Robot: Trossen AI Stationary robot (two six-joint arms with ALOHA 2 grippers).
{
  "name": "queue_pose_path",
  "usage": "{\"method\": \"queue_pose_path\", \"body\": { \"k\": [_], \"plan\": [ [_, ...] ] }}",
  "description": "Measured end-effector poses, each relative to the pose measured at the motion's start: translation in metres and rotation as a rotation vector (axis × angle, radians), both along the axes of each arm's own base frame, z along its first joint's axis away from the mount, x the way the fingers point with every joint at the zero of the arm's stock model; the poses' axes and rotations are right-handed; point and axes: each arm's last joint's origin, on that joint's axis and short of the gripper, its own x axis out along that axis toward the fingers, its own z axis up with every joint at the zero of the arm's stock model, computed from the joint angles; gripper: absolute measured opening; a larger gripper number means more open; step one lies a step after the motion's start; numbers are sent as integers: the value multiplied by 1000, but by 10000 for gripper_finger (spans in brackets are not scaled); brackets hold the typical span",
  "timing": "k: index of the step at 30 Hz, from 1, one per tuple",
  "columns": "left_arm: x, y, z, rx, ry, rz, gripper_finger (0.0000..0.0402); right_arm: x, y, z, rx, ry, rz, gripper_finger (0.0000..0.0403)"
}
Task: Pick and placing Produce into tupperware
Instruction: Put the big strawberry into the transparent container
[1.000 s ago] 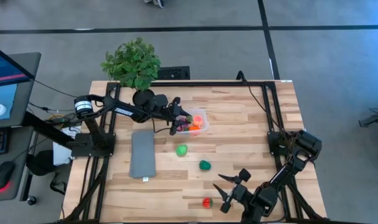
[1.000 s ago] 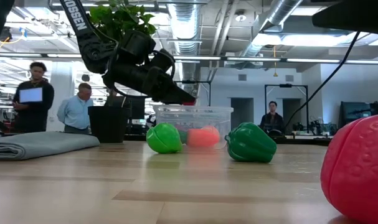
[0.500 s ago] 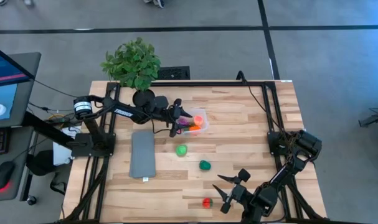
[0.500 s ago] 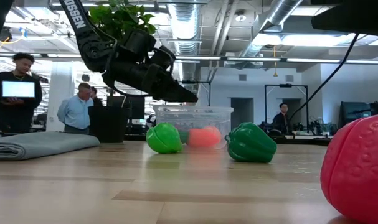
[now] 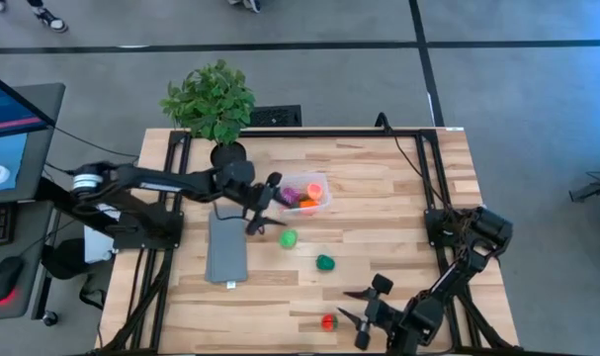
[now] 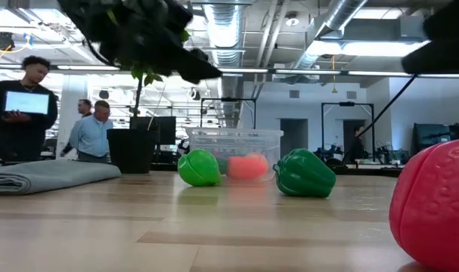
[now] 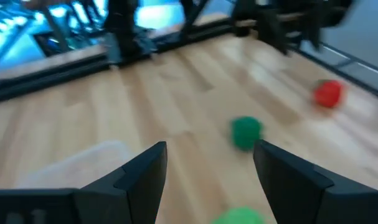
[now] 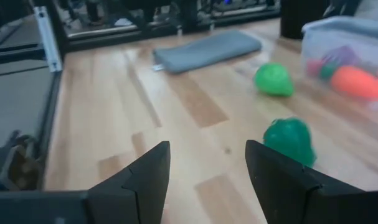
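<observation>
jaws of the left gripper (image 5: 263, 206): spread wide, nothing between them, hanging over the table just beside the tupperware (image 5: 308, 193) and above the far end of the grey slab (image 5: 226, 243). jaws of the right gripper (image 5: 358, 309): also spread wide and empty, at the table's front edge, just beside the red piece (image 5: 327, 321).

produce, loose on the table (image 5: 398, 188): light green piece (image 5: 289, 238) close to the left gripper; dark green piece (image 5: 325, 262) between it and the red one. produce in the tub: orange, pink and purple pieces, seen from above.

left wrist view: both dark fingers (image 7: 144, 176) well apart, with the dark green and red pieces beyond them and the light green one at the picture's edge. right wrist view: fingers (image 8: 148, 171) apart, both green pieces ahead, the slab behind them, the tub's coloured contents off to one side.

low view only: the red piece looms large at the near edge; both green pieces stand in front of the clear tub; four people (image 6: 94, 130) stand in the room behind, one holding a tablet. potted plant (image 5: 211, 104) at the far left corner, clearest from above.
</observation>
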Motion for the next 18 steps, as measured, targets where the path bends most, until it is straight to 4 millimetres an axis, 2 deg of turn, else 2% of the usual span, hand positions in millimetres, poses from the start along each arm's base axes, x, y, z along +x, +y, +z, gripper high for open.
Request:
{"method": "queue_pose_path", "body": {
  "k": [5,9,18],
  "plan": [
    [-23,-30,16,-37,95,-82,231,-8,8,10,125,24,61,234],
    [-40,-56,22,-98,199,-134,231,-10,12,15,181,29,96,245],
    [-61,-122,14,-133,385,-180,231,8,0,12,212,110,101,289]
  ]
}}
